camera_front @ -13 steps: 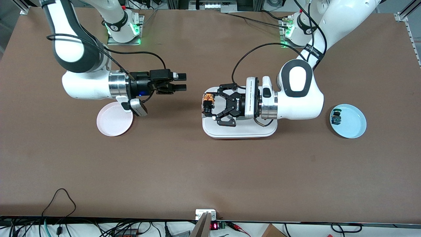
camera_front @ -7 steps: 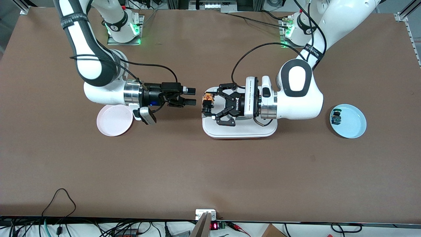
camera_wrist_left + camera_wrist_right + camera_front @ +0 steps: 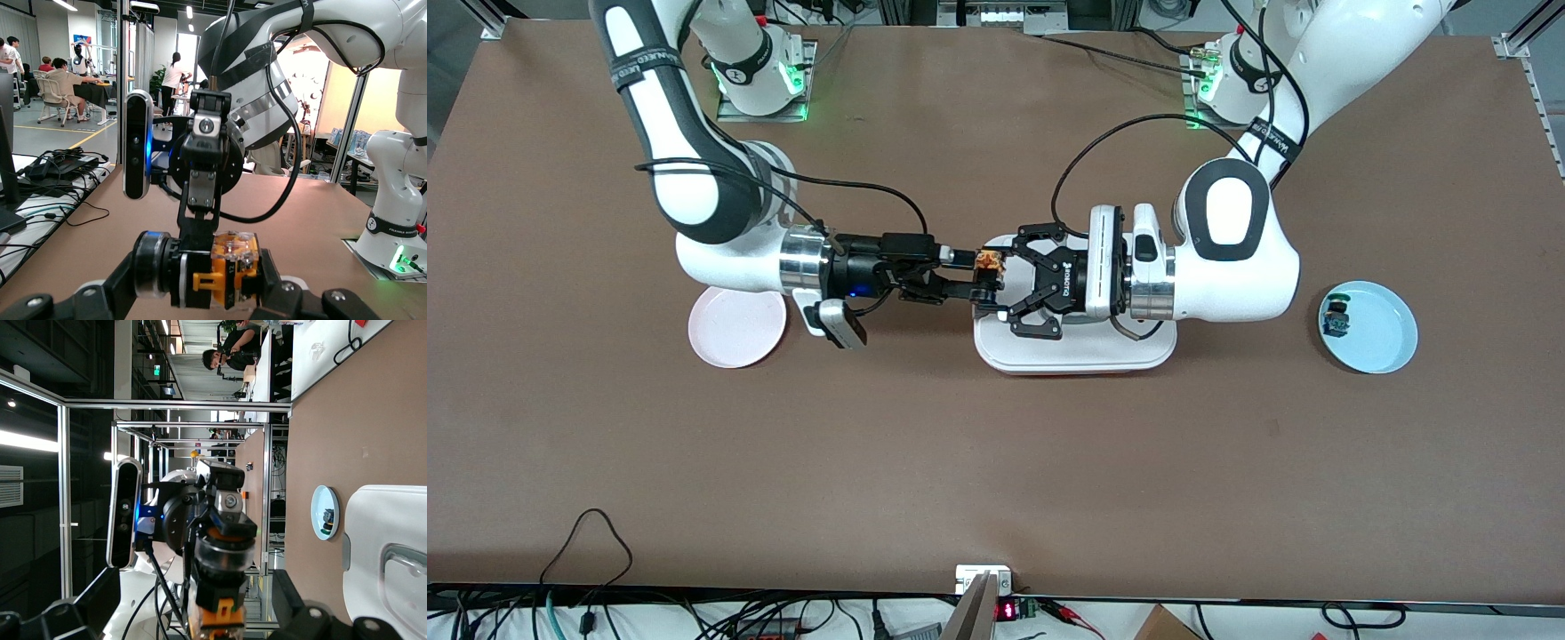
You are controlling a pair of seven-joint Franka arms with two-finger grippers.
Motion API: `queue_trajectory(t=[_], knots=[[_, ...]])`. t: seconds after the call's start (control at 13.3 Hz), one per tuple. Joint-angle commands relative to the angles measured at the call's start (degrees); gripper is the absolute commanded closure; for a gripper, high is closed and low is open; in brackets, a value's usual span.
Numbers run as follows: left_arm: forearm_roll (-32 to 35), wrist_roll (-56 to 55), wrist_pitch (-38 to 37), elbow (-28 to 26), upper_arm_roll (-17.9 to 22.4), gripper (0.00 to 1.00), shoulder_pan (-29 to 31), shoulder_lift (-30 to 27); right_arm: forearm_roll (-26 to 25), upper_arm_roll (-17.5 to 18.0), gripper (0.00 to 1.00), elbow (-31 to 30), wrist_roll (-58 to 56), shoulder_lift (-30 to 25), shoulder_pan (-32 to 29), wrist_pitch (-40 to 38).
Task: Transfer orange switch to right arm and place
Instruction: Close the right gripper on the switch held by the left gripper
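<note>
The orange switch [image 3: 987, 270] is a small black block with an orange end, held sideways in the air over the edge of the white tray [image 3: 1076, 356]. My left gripper [image 3: 990, 283], the black claw, is shut on it. In the left wrist view the switch [image 3: 215, 272] sits clamped between my left gripper's [image 3: 200, 300] fingers. My right gripper [image 3: 963, 274], slim and black, is open, with one finger on each side of the switch's free end. In the right wrist view the switch [image 3: 223, 587] hangs between my right gripper's [image 3: 193, 613] wide-apart fingers, with a gap on both sides.
A pink plate [image 3: 734, 333] lies under the right arm's wrist. A light blue plate [image 3: 1387, 347] toward the left arm's end holds a dark blue-and-green component [image 3: 1336, 317]. The right wrist view also shows the tray [image 3: 393, 540] and the blue plate [image 3: 325, 513].
My right arm has moved toward the left gripper, bringing its open fingers from well clear of the switch to either side of it. The left gripper has held still.
</note>
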Motion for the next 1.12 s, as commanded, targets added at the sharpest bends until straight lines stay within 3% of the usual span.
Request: queue_trajectory(t=[0.0,0.37,1.05], knots=[[-2.0,1.3,0.3,-0.3,0.1,0.97,-0.1,-1.0,1.3,0.1,0.00,2.0,-0.8,1.8,0.6,0.9],[-2.0,1.2,0.3,-0.3,0.0,0.97,-0.1,-1.0,4.6,0.1,0.02,2.0,-1.6,1.9,1.0,0.7],[-2.0,1.0,0.6,-0.3,0.0,0.97,-0.6,-1.0,4.3,0.1,0.16,1.2,-1.5,2.0,0.5,-0.4]])
